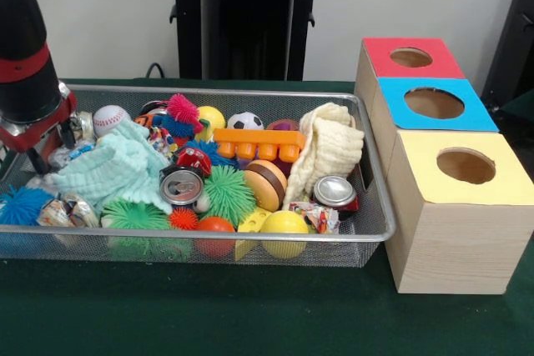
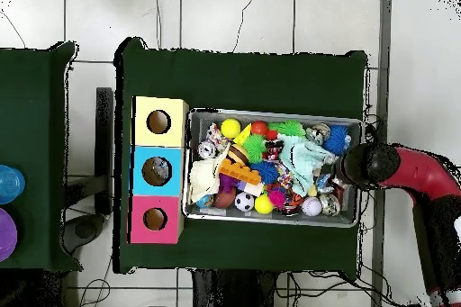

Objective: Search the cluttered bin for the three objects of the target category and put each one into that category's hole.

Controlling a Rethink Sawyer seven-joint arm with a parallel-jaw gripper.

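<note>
Silver wire-mesh bin (image 1: 367, 164) on a dark green desk (image 1: 250, 314), crammed full: mint cloth (image 1: 108, 171), cream knitted cloth (image 1: 329, 146), two crushed cans (image 1: 181, 186) (image 1: 335, 193), green spiky ball (image 1: 228, 193), blue spiky ball (image 1: 23, 204), baseball (image 1: 108, 118), small soccer ball (image 1: 244, 121), orange toy block (image 1: 259, 144), yellow ball (image 1: 284, 224). Crinkly clear packets scattered among the clutter: one with multicoloured contents (image 1: 315, 216) at the near rim beside the right-hand can, another (image 1: 58, 210) low at the left by the blue spiky ball, a third (image 1: 71, 154) under the arm at the left end. Red and black gripper (image 1: 46, 135) down inside the bin's left end; jaws among the items, open. Beside the bin, three wooden boxes in a row, each with a round hole on top: red (image 1: 409, 57), blue (image 1: 434, 103), yellow (image 1: 463, 168). Beyond the desk, pale wall and black pedestal (image 1: 242, 22); white tiled floor (image 2: 225, 15) seen from overhead.
</note>
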